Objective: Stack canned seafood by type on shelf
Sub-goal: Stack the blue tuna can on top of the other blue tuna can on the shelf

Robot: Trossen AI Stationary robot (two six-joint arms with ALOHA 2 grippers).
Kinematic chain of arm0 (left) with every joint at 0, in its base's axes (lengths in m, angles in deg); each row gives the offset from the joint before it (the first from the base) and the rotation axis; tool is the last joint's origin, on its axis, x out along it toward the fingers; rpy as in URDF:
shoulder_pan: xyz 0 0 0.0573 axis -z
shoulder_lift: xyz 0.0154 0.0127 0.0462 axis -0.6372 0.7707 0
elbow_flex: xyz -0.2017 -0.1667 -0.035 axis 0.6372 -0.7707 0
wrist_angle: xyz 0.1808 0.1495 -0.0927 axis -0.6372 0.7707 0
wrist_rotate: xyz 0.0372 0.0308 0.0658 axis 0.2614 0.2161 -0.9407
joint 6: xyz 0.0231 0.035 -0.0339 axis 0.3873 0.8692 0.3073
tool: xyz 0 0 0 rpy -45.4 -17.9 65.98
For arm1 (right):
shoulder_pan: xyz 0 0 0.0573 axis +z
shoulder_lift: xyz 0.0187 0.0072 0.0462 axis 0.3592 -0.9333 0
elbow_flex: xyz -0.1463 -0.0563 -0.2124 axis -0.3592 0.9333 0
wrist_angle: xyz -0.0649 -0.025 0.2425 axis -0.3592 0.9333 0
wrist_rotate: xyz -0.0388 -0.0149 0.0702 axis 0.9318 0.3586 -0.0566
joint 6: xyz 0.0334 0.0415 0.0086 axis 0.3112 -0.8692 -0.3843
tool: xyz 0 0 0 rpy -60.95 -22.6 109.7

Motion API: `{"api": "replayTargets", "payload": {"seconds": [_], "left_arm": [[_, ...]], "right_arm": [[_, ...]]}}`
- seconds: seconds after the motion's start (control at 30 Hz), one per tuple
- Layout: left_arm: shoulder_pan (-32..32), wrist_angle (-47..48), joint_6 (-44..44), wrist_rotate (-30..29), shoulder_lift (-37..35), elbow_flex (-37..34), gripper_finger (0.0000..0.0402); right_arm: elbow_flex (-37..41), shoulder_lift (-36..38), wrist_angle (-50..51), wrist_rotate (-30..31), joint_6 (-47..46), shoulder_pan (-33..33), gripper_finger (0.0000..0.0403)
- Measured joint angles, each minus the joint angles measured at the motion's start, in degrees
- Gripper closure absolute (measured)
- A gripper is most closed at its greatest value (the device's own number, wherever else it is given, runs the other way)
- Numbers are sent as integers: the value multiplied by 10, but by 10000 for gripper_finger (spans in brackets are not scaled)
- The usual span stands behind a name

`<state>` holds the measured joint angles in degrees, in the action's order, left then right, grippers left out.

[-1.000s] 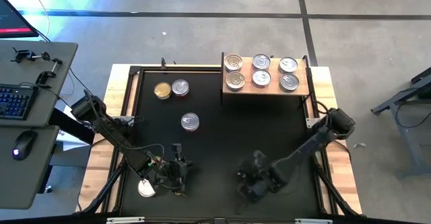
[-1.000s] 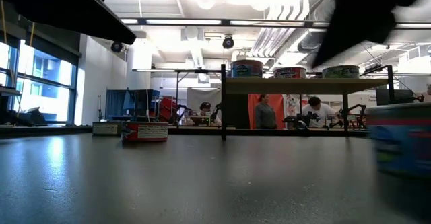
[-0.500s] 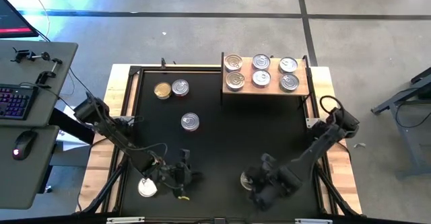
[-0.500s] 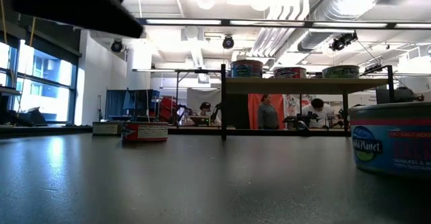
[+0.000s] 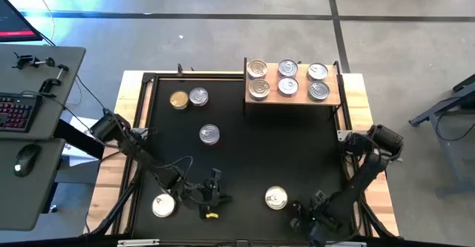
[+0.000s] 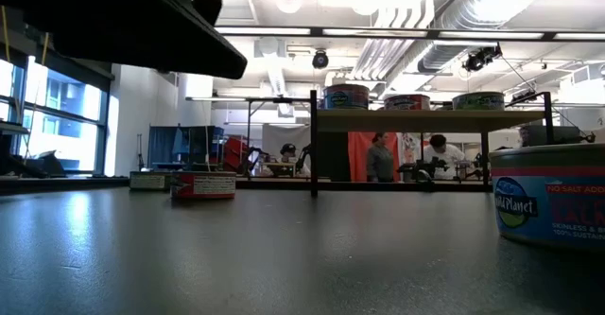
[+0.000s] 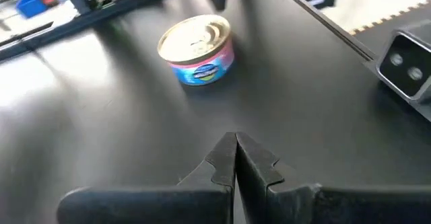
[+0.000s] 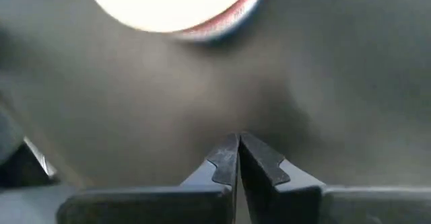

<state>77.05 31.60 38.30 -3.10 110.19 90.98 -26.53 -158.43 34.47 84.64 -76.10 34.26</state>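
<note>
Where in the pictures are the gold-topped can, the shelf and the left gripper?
gold-topped can (image 5: 179,99): high view, middle of its lid.
shelf (image 5: 300,76): high view, bare wood between cans.
left gripper (image 7: 236,143): left wrist view, between its shut fingertips.

High view: camera is looking straight down from well above, taking in the whole black table, both arms and the shelf at the far edge.
Low view: camera is sitting at table-top height, facing level across the table toward the shelf and the room behind.
Left wrist view: looking down past its fingers at a tin, close.
Right wrist view: hanging very near the tabletop.
High and low views are sharing the shelf and its tins.
</note>
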Motion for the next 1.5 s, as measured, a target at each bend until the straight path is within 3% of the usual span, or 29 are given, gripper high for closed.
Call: {"api": "replayTargets", "payload": {"seconds": [0.17, 0.37, 0.63, 0.87, 1.07, 1.3, 1.5], "left_arm": [[0, -34, 58, 13, 10, 0, 400], [0, -61, 83, 38, 12, 0, 397], [1, -64, 148, 107, 12, 0, 314], [-2, -48, 247, 128, 12, 0, 224], [-35, -65, 288, 100, 25, 0, 189], [-105, -78, 286, 87, 79, 0, 208], [-137, -67, 249, 129, 83, 1, 295]], "right_arm": [[50, 0, -115, 47, 69, -47, 396], [56, 0, -217, 75, 205, -128, 396], [52, 2, -338, 123, 357, -206, 396], [21, 42, -313, 160, 435, -208, 396], [-19, 75, -232, 197, 452, -174, 396], [-45, 78, -187, 239, 451, -117, 396], [-44, 70, -182, 242, 479, -79, 396]]}}
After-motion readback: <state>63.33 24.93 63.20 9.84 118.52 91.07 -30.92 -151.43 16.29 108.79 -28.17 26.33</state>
